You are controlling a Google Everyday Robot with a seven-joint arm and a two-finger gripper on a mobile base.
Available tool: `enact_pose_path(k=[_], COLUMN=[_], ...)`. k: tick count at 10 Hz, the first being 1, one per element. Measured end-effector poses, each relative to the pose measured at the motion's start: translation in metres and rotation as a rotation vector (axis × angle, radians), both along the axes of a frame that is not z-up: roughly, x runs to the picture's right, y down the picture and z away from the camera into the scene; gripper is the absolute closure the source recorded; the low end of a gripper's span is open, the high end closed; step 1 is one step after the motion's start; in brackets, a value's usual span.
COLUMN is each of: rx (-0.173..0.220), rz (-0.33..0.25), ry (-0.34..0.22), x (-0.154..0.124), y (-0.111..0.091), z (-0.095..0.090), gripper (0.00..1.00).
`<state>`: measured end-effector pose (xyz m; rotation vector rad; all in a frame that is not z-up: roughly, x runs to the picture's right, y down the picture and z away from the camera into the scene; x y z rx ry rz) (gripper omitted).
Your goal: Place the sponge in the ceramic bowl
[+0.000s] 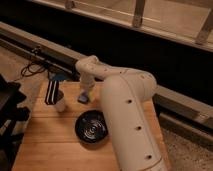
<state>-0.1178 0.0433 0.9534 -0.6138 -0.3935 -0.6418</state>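
Observation:
The sponge [83, 98] is a small blue block with a paler face, at the far middle of the wooden table [47, 145]. My gripper [86, 90] points down right over it, at the end of the white arm [125, 115], and hides the sponge's upper part. Whether it touches the sponge I cannot tell. The ceramic bowl [91, 127] is round, glossy black with pale rings. It sits on the table a short way nearer the camera than the sponge, partly tucked behind the arm's thick link on its right side.
A black-and-white striped flat item leans by a small white cup [60, 103] left of the sponge. A dark frame [9, 107] stands off the table's left edge. Cables [32, 67] lie on the floor behind.

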Motion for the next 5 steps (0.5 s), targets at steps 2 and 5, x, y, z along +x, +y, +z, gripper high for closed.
enact_pose_path(k=[2, 5], rx=[-0.028, -0.051], rz=[-0.008, -0.017], ry=[-0.021, -0.011], x=[-0.009, -0.019], y=[0.008, 0.020], z=[0.008, 0.018], gripper=[0.28, 0.30])
